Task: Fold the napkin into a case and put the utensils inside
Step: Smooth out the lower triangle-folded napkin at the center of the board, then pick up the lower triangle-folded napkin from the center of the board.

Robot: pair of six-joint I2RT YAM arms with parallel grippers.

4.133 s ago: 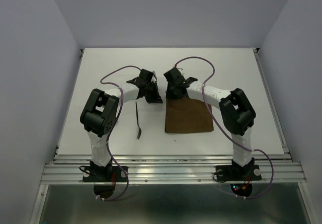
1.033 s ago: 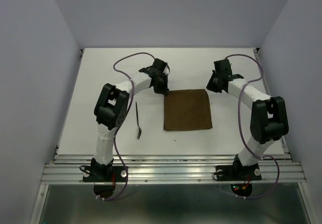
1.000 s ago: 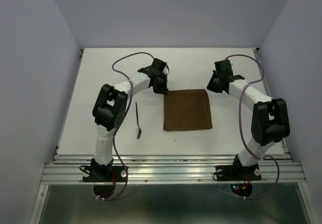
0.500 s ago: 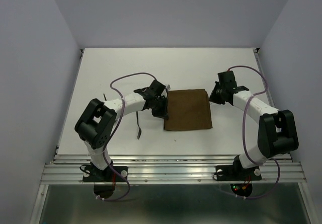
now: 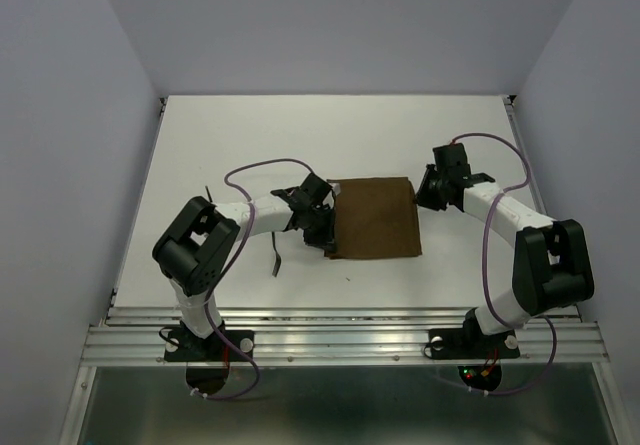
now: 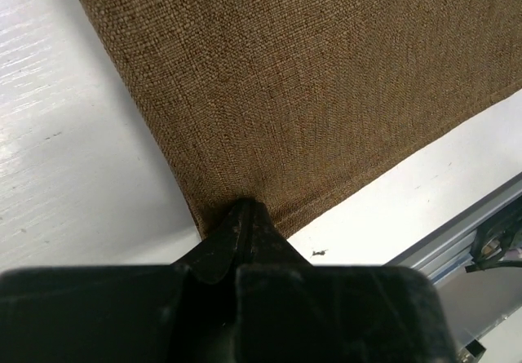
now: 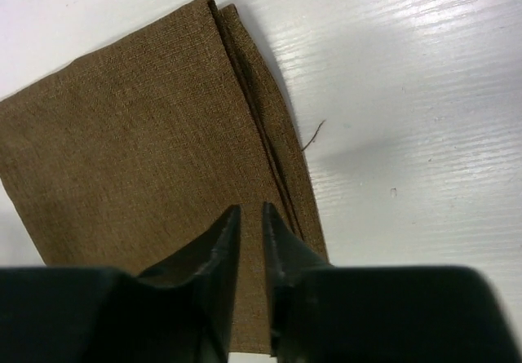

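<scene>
white tabletop (image 5: 230, 145) holds the folded napkin (image 5: 375, 220) at centre; i've slid the left gripper (image 5: 327, 244) from its far-left corner to the near-left one, clenched tight, while the right gripper (image 7: 249, 216) just cracked apart over the right edge, probably readying another fold.

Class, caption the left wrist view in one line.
Shut left gripper at a corner of the brown napkin, white table.

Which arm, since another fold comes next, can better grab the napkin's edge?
Probably right: the right fingers are parted over the napkin edge; the left fingers are shut at the near-left corner.
</scene>
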